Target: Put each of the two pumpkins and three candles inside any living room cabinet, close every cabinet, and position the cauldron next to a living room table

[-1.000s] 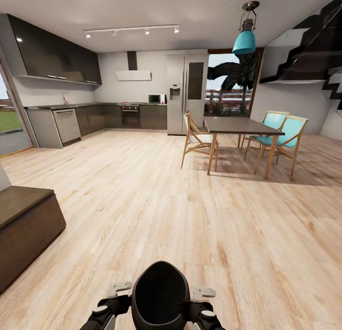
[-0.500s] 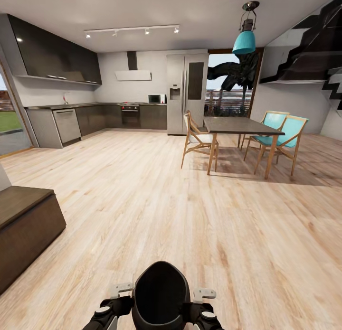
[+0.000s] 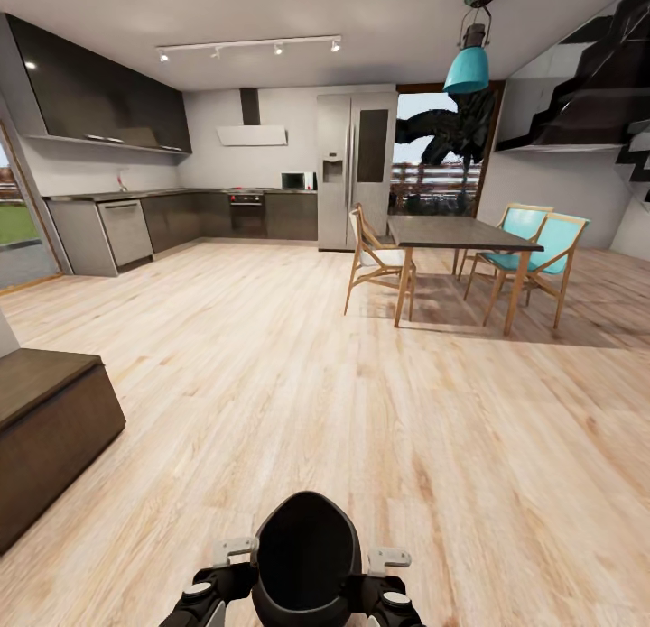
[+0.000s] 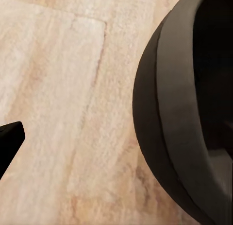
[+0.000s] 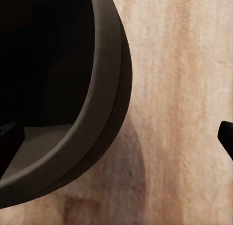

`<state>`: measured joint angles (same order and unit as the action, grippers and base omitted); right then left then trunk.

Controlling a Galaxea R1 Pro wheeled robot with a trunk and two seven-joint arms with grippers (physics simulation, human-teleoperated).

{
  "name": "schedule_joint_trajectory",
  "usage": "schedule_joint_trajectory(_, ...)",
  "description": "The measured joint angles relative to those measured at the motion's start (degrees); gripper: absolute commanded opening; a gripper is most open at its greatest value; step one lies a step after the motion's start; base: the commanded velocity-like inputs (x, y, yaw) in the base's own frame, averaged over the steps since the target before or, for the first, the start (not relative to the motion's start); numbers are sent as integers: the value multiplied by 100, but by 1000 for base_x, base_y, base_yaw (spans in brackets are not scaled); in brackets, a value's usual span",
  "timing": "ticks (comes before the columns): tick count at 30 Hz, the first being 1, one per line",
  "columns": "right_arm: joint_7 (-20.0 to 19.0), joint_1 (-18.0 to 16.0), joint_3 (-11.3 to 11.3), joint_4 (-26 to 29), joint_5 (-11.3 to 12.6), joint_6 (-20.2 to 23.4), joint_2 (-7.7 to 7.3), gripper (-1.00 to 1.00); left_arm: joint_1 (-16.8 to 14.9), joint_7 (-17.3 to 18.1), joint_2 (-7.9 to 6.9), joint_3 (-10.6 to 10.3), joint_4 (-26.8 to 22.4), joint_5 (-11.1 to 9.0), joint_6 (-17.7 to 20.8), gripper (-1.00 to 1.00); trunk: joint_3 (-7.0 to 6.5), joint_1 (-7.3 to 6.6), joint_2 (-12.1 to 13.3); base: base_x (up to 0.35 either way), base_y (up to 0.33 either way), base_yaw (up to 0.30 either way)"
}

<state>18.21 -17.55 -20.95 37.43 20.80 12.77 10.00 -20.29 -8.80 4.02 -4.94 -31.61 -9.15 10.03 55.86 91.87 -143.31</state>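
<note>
Your head camera has tilted slightly; the cauldron (image 3: 305,559) sits between both arms. Pincer states I cannot tell. Driving off fast could let it slip from them.

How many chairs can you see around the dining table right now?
3: a wooden chair on the dining table side nearer the fridge, and two turquoise chairs on the far side. More may be hidden behind the table.

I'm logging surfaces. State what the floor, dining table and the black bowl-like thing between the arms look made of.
Floor: pale wood planks, grain and seams showing, satin sheen.
Dining table: dark matte top, light wooden legs.
Bowl: matte black, smooth and thick-rimmed; metal or plastic, unclear.
</note>
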Motion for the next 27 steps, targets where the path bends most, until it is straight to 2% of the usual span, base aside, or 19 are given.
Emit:
schedule_joint_trajectory(3, 0, 0, 0, -3, 0, 0, 0, 100, 0, 27, 53, -160, 2, -6, 5, 100, 0, 0, 0, 0, 0, 0)
schedule_joint_trajectory(6, 0, 0, 0, -6, 0, 0, 0, 100, 0, 36, 66, -229, 9, -16, 7, 100, 0, 0, 0, 0, 0, 0)
schedule_joint_trajectory(13, 0, -2, 0, -12, 0, 0, 0, 100, 0, 37, 70, -246, 23, -23, 7, 100, 0, 0, 0, 0, 0, 0)
schedule_joint_trajectory(19, 0, -2, 0, -21, 1, 0, 0, 100, 0, 35, 70, -247, 35, -18, -1, 100, 132, 16, -8, 0, 0, 0)
schedule_joint_trajectory(27, -8, -5, -2, -25, 1, -101, 0, 100, 0, 35, 81, -247, 35, -18, -2, 100, 133, 15, -8, 0, 0, 0)
